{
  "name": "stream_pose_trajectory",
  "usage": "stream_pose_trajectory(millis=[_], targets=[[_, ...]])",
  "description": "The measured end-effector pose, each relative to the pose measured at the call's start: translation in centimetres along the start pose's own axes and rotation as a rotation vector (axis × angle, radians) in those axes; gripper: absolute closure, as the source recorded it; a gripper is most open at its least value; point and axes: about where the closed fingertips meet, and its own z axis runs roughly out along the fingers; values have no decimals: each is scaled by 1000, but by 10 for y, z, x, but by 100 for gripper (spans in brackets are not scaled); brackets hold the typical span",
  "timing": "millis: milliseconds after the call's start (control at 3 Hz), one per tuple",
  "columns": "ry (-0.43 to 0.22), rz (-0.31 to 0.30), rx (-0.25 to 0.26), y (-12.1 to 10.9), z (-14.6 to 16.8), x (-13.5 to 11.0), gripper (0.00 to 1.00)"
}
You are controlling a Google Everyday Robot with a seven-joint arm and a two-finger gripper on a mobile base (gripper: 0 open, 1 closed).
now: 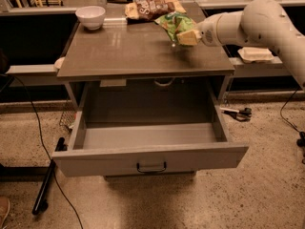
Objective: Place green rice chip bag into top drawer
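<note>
The green rice chip bag [172, 23] is crinkled and bright green. It hangs in my gripper [183, 36], lifted just above the right rear part of the cabinet top [138, 51]. The gripper is shut on the bag's lower right side, with the white arm reaching in from the right. The top drawer [150, 159] is pulled wide open below and in front of the bag. It is grey and empty inside, with a small dark handle [151, 167] at the centre of its front panel.
A brown and tan snack bag [151, 7] lies at the back of the cabinet top. A white bowl [90, 17] stands at its back left corner. A white container [255, 54] sits on a ledge to the right. Cables and a dark stand leg [46, 185] lie on the floor left.
</note>
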Motion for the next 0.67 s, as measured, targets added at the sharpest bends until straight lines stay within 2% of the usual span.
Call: stream_pose_trajectory(millis=[333,667], targets=[[-77,-7,-155,44,-42,7,100],[-159,-73,-281,95,-87,7,100]])
